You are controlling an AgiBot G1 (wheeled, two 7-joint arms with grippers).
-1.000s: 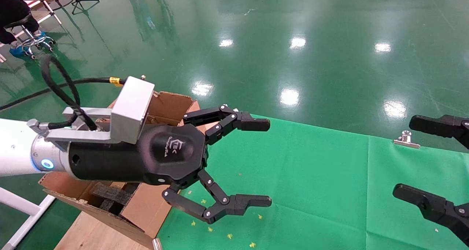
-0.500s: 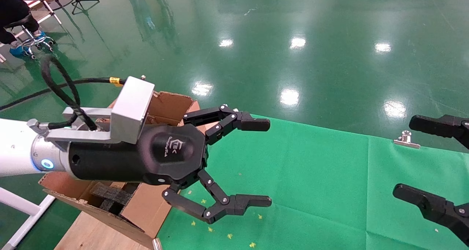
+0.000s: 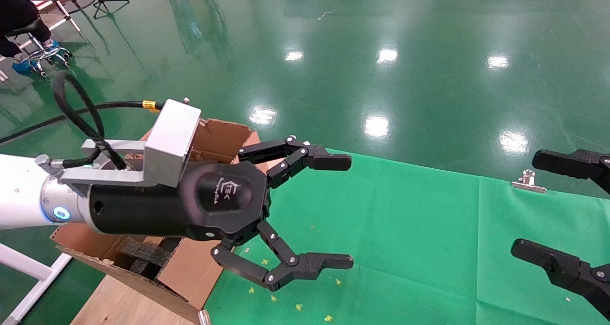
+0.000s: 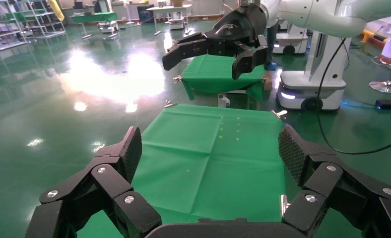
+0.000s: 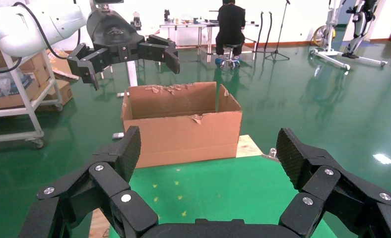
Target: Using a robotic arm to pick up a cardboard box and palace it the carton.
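Carton point(image 3: 190, 268): large, brown, corrugated, flaps upright with torn edges, black foam blocks point(image 3: 143, 256) seen inside; stood at desk's left end. Robotic arm point(image 3: 24, 201): white, held above carton, gripper point(image 3: 350, 210) spread wide, nothing held.

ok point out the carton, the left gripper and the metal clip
carton point(image 5: 183, 134), right wrist view, front wall
left gripper point(image 3: 340, 210), head view, gap midway between open fingertips
metal clip point(image 3: 528, 182), head view, silver body

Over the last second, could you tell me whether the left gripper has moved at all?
No. The left gripper hangs open in the same spot, its upper finger level with the same corner of the carton as before.
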